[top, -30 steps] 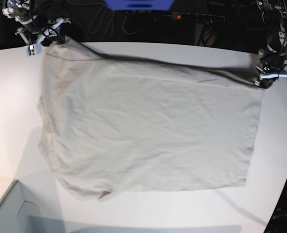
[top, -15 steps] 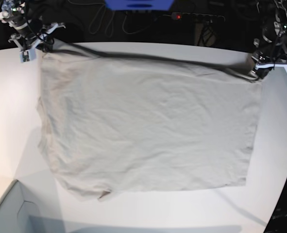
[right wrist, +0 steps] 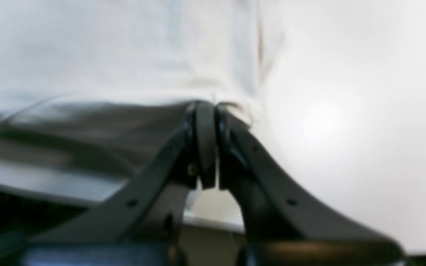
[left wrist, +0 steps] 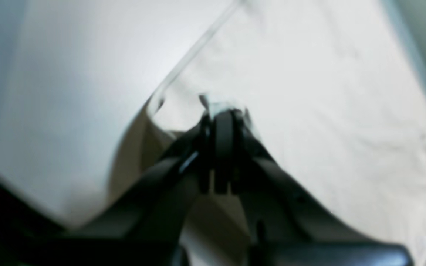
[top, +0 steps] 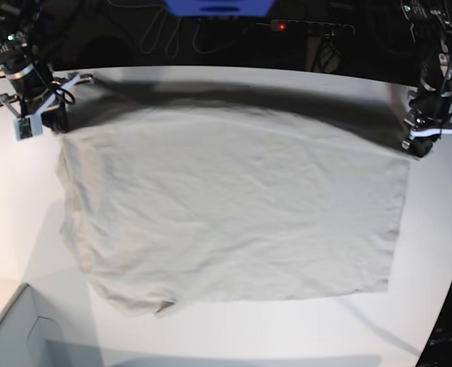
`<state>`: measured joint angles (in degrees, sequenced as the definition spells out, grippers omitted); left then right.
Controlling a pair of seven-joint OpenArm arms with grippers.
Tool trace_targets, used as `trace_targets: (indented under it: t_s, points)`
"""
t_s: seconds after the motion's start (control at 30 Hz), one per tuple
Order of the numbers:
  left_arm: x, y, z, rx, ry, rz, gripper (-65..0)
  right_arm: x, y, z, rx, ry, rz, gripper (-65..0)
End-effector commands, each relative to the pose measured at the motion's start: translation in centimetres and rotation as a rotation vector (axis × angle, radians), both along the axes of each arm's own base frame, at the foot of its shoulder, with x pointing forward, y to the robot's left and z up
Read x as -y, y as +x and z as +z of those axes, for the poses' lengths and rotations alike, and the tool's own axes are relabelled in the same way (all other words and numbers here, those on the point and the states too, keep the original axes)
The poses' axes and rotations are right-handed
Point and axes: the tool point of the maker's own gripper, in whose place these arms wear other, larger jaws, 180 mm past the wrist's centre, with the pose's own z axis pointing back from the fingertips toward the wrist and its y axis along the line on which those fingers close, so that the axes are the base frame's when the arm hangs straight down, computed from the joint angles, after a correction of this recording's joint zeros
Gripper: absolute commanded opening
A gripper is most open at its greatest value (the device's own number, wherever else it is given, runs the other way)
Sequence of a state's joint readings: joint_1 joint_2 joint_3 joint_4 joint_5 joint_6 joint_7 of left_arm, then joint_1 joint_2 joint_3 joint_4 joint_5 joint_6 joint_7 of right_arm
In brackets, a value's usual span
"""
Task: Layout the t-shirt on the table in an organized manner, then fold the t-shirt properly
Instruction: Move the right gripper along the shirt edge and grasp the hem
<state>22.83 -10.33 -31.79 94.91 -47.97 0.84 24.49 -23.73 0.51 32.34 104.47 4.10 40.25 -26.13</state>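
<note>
Base view first: the t-shirt (top: 233,210) is spread over most of the table (top: 233,336), far edge lifted between the two arms, near hem lying flat with a small curl at the near left corner. The right gripper (top: 48,121) has one far corner, the left gripper (top: 415,144) the other. I'd say this is the folding step. To do it well, keep both corners level and equally taut, then lower them together so the far edge lands straight, not bowed.

Left wrist view: blurry, but the fingers (left wrist: 223,140) look pressed together on a bit of cloth edge, with the shirt (left wrist: 309,92) stretching away beyond.

Right wrist view: same deal, fingers (right wrist: 205,140) closed with no visible gap, pinching the fabric's (right wrist: 105,55) corner right at the tips.
</note>
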Motion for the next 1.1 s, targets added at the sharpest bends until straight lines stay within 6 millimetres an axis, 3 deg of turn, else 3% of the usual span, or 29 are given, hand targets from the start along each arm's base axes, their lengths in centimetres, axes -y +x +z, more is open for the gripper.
trace_targets:
  t_s: [0.0, 0.4, 0.73, 1.07]
  points:
    - [-0.4, 0.5, 1.2, 0.037, 0.023, -0.002, -64.8, 0.3, 1.1, 1.4, 0.059, -0.006, 0.002, -65.0]
    - [-1.0, 2.1, -0.3, 0.031, -0.014, 0.028, -64.8, 0.7, 9.2, 2.6, 0.188, 0.075, -0.027, -65.0]
    - [-0.9, 4.4, 1.0, 0.085, -0.023, 0.027, -64.8, -0.6, 14.5, 1.6, 0.148, 0.011, 0.036, -65.0]
    - [-0.9, 6.9, 2.9, 0.149, -0.026, 0.025, -64.8, -0.6, 18.5, 4.7, 0.227, 0.010, 0.036, -65.0]
